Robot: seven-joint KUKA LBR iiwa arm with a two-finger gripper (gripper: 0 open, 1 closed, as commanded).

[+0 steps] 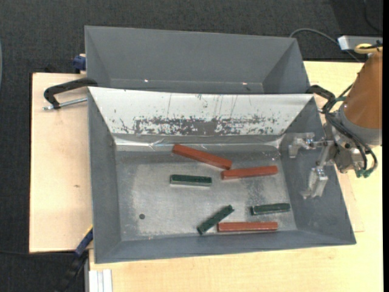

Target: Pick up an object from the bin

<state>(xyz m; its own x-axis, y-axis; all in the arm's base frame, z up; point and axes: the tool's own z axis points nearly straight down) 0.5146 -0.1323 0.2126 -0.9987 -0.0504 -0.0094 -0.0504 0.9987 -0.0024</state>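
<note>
My gripper [315, 186] hangs over the bin's right sloping wall, above and to the right of the loose bars, with nothing seen in it. Nearest to it lies a short dark green bar [270, 209] on the floor at the lower right. A red bar [247, 227] rests just below that one, along the front wall. Another red bar [249, 173] lies to the gripper's left, near the middle right of the floor.
Further left are a tilted dark green bar [215, 219], a dark green bar [191, 180] at the centre and a slanted red bar [202, 157] near the back wall. The arm enters from the right over the rim.
</note>
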